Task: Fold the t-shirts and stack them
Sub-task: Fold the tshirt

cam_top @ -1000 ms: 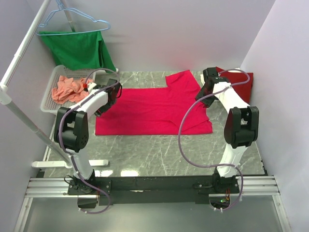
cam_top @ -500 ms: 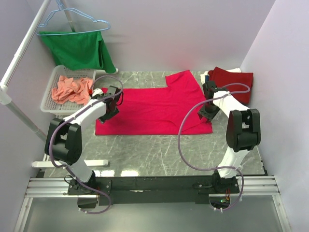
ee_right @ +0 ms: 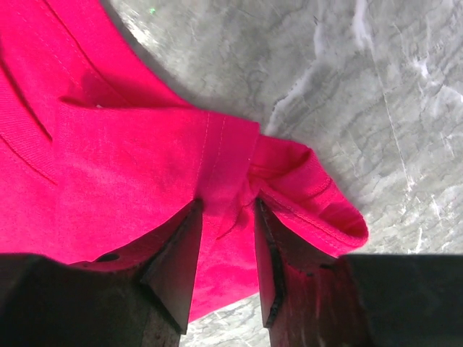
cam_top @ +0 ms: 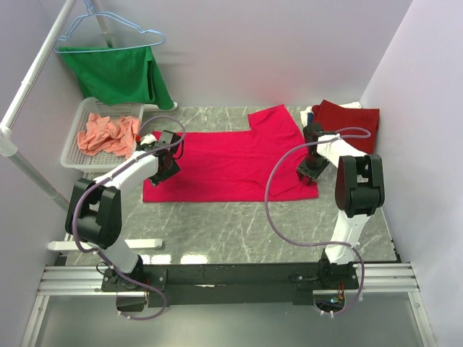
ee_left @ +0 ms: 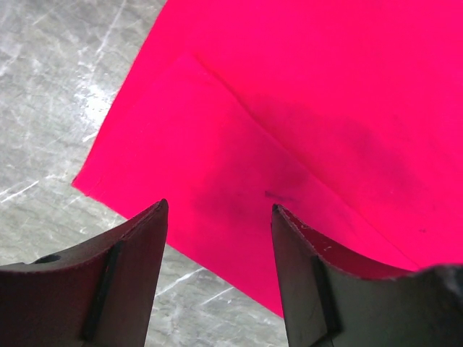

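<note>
- The basket (cam_top: 78, 148) at the far left holds the crumpled salmon-orange shirt (cam_top: 107, 134), probably waiting for its turn.
- The left gripper (ee_left: 217, 217) hangs low over the left near corner of the pinkish-red shirt (cam_top: 231, 159), its fingers spread apart and holding nothing.
- This shirt lies flat in the middle of the table (cam_top: 239, 224), ready for folding.
- The right gripper (ee_right: 226, 217) is closing over the bunched right edge of the shirt, its fingers still apart.
- The dark red shirt (cam_top: 347, 123) lies folded at the far right, likely the start of the stack.

White arm links (cam_top: 132, 165), blk joints, purple cables (cam_top: 273, 189), dark jaws.
</note>
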Controlling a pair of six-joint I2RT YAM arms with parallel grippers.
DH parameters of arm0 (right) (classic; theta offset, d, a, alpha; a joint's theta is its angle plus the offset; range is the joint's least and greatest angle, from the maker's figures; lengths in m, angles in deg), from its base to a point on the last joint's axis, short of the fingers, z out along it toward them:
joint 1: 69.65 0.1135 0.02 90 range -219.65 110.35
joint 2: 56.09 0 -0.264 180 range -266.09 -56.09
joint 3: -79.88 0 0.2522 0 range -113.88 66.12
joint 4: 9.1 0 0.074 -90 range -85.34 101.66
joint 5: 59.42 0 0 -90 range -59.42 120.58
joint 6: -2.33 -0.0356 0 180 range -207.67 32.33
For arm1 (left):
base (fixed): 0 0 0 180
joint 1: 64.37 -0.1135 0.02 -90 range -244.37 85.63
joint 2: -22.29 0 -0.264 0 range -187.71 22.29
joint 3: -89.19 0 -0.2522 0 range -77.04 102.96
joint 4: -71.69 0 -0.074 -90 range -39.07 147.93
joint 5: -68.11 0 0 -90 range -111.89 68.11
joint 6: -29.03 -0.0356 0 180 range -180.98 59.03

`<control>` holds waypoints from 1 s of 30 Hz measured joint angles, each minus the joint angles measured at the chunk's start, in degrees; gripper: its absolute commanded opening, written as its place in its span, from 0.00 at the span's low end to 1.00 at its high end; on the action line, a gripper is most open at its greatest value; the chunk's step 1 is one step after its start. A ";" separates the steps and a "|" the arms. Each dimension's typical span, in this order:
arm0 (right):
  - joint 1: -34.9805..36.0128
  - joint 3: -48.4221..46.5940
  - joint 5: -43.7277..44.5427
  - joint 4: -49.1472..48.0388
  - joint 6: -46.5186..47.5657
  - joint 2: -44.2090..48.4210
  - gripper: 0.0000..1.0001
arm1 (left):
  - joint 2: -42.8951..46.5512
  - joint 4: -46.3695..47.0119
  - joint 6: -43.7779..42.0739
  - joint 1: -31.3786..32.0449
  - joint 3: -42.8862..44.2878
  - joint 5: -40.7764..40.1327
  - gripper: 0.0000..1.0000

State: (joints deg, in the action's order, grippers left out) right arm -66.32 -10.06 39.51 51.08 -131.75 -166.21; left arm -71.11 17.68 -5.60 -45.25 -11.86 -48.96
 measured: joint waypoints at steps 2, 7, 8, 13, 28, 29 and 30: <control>0.00 -0.76 0.00 0.22 -0.02 -0.33 0.40 | 0.00 0.28 -0.50 0.00 0.00 0.33 0.64; 0.00 -2.89 0.04 0.28 -0.02 -0.63 0.41 | 0.00 0.50 -1.25 0.00 0.00 0.46 0.64; 0.00 -3.19 0.02 0.28 -0.02 -0.63 0.41 | 0.00 0.57 -1.29 0.00 0.00 0.48 0.64; 0.00 -3.67 0.02 0.35 -0.02 -0.66 0.40 | 0.00 0.57 -1.38 0.00 0.00 0.52 0.64; 0.00 -1.64 0.13 0.24 -1.09 -0.72 0.39 | -0.02 0.57 -1.68 0.00 0.00 0.74 0.64; 0.00 -1.22 0.15 0.13 -1.11 -0.72 0.39 | -0.02 0.57 -1.70 0.00 0.00 0.74 0.64; 0.00 -0.81 0.17 0.09 -1.25 -0.72 0.39 | -0.02 0.59 -1.68 0.00 0.00 0.74 0.64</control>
State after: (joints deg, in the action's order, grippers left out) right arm -66.32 -10.87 39.68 51.16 -132.99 -166.93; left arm -71.14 18.27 -7.28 -45.25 -11.86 -48.22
